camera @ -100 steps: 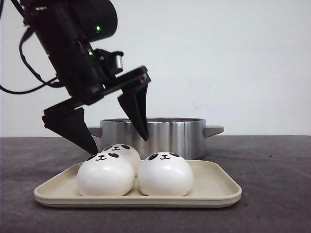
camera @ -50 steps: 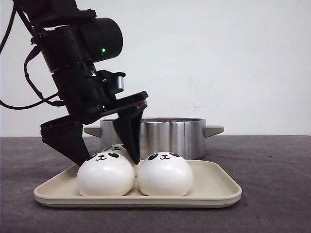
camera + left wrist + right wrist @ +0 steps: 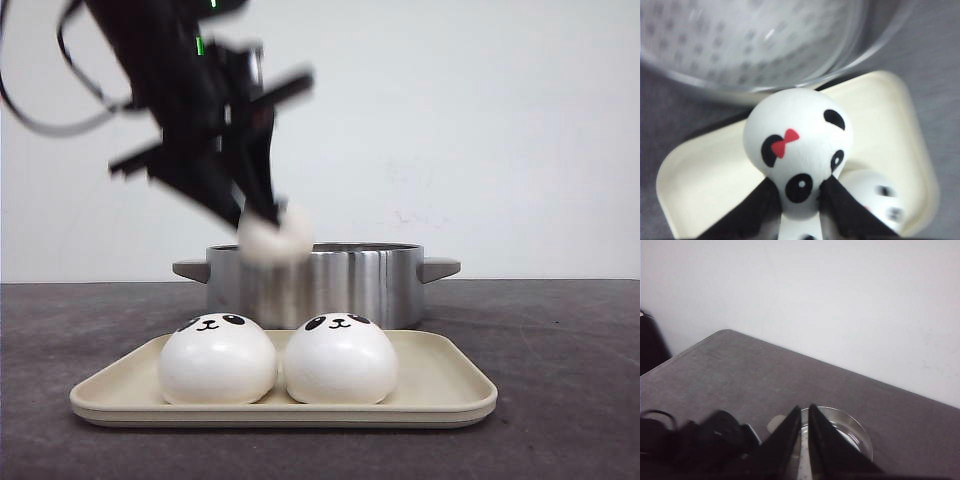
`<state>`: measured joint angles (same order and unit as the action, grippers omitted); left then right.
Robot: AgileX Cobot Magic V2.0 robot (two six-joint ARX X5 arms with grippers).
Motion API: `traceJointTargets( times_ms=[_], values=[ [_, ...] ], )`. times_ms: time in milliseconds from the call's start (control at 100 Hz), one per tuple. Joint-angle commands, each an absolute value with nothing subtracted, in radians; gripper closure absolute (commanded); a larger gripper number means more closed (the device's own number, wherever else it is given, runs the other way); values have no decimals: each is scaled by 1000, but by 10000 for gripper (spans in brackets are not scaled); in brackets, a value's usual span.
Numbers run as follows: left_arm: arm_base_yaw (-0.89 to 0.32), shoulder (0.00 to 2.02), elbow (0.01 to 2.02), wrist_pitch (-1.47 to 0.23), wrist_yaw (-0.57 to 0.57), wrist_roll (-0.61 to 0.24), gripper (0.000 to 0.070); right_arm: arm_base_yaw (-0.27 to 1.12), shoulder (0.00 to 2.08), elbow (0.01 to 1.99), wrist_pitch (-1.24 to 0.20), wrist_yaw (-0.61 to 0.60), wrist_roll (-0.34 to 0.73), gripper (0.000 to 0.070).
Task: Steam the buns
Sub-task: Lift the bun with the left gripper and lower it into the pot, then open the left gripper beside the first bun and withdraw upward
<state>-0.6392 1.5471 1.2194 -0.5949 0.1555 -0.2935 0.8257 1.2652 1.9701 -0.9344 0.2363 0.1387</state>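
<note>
White buns (image 3: pixel 340 358), black panda faces; held bun (image 3: pixel 798 140) red bow; cream tray (image 3: pixel 440 385).

Lab-style test setup: bare white wall (image 3: pixel 520 130), plain dark grey table (image 3: pixel 560 350), robot rig.

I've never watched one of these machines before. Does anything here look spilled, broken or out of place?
Nothing stands out. The left hand holds one panda bun in the air above the tray, and two more buns sit upright on the tray. The arm only looks smeared.
</note>
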Motion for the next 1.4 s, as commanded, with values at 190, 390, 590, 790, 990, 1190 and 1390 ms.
traceJointTargets(
  times_ms=[190,390,590,790,990,1190,1390],
  values=[
    [-651,1415,1266,-485,79,-292,689,837,1273,1993,-920,235,157,684],
    [-583,1489,1378,-476,70,-286,689,843,1273,1991,-921,234,157,684],
    [-541,1659,1510,-476,25,-217,689,843,1273,1991,-928,233,156,684],
    [-509,1846,1620,-480,-13,-210,689,843,1273,1990,-947,234,149,684],
    [-490,1973,1676,-465,-38,-210,685,843,1273,1990,-1001,237,147,684],
    [-482,2043,1678,-423,-38,-189,671,843,1273,1990,-1007,237,155,684],
    [-472,2075,1678,-422,-38,-179,561,843,1273,1990,-1007,237,162,684]
  ],
)
